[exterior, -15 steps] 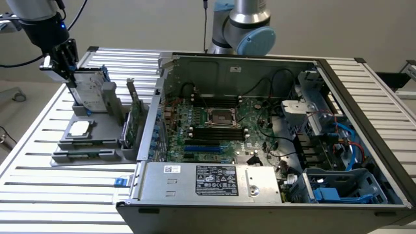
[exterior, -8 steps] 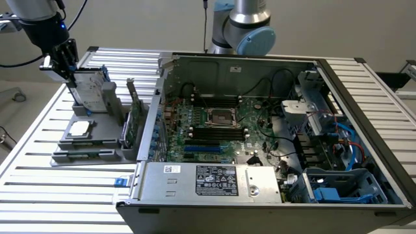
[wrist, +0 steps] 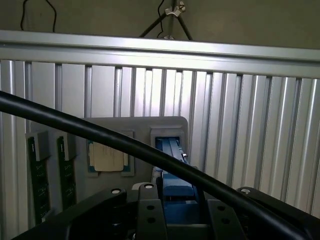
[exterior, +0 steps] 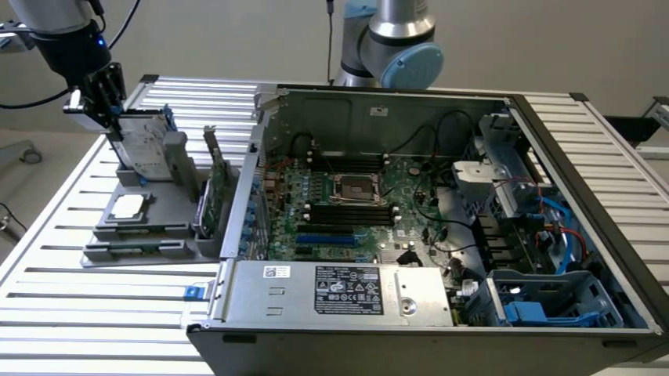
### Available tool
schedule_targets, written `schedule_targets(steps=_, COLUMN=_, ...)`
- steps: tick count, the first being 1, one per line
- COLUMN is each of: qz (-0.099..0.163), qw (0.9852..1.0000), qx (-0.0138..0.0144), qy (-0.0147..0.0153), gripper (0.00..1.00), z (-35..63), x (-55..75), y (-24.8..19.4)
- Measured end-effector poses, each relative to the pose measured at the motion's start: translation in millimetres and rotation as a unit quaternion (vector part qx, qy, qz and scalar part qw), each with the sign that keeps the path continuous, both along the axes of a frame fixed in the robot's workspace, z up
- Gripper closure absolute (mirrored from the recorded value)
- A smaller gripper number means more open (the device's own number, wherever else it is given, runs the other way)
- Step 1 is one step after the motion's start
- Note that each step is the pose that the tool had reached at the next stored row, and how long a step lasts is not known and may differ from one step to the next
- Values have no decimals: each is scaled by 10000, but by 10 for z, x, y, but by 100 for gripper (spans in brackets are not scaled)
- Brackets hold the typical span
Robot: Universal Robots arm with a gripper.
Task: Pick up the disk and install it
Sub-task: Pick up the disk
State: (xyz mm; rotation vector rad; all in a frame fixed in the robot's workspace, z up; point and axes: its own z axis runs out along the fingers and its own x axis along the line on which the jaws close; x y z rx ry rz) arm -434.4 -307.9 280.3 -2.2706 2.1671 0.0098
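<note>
Disk in stand — computer case beside it.

Two cameras: one wide and high, one close and low.
Exterior view: set high, angled down across the desk onto the open case, with the tray at the exterior view's left. Wrist view: close over that tray, facing down at its slots. Shared: tray, chip, disk, surrounding slats.
</note>
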Motion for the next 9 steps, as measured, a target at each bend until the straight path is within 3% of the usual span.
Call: schedule_targets(steps=9, qz=-1, qw=10000, qx=8, qy=0, gripper=67, z=0, x=0, y=-17)
